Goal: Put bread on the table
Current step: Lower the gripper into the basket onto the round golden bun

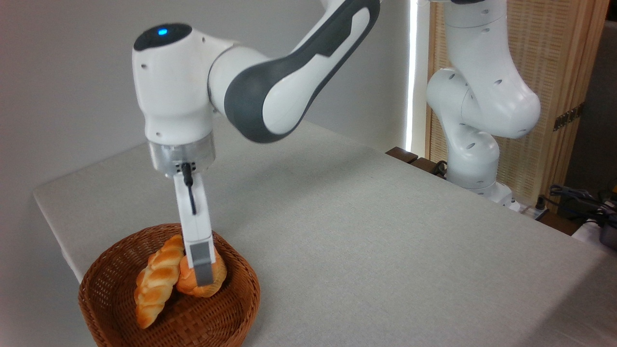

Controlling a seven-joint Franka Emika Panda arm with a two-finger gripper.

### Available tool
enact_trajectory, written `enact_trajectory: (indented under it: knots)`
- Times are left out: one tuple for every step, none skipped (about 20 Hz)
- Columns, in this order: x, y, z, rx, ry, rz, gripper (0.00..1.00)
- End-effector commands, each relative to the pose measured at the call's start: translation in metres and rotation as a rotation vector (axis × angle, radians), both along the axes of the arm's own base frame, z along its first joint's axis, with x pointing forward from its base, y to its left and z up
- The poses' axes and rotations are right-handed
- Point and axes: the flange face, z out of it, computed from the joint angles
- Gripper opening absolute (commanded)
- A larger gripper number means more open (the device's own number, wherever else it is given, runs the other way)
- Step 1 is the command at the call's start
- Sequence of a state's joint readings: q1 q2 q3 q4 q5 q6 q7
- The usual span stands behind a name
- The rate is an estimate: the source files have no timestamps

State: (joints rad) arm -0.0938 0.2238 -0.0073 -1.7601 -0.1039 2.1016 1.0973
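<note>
The bread (186,282), a plump orange-tan bun, lies in the round wicker basket (248,294) at the table's (366,241) near left corner. It leans against a long braided loaf (155,285). My gripper (203,275) points straight down into the basket. Its near finger (202,262) covers the bun's front face, with the tip low on the bun. The far finger is hidden behind the bun, so the jaw gap does not show. The bun rests in the basket.
The table's left edge runs close behind the basket. The grey cloth stretches wide to the right of the basket. The arm's white base (475,159) stands at the far right edge, with cables (578,197) and a slatted wooden screen (549,72) beyond.
</note>
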Motion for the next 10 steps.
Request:
enact_trajectory:
  knots:
    - [0.0065,-0.0144,-0.0128,0.004,-0.023,-0.035,1.00]
    - [0.0066,-0.0134,-0.0128,0.006,-0.023,-0.034,1.00]
    - [0.0065,-0.0144,-0.0128,0.004,-0.023,-0.035,1.00]
    - [0.0065,-0.0144,-0.0128,0.006,-0.023,-0.036,0.90]
    - [0.0065,-0.0134,-0.0118,0.006,-0.025,-0.034,0.78]
    - [0.0066,-0.0125,-0.0102,0.004,-0.026,-0.032,0.61]
    - [0.0060,-0.0124,-0.0086,0.004,-0.026,-0.033,0.51]
    - [0.0057,-0.0125,-0.0089,0.004,-0.023,-0.033,0.50]
    - [0.0055,-0.0124,-0.0079,0.004,-0.025,-0.031,0.52]
    - [0.0055,-0.0124,-0.0079,0.004,-0.025,-0.030,0.52]
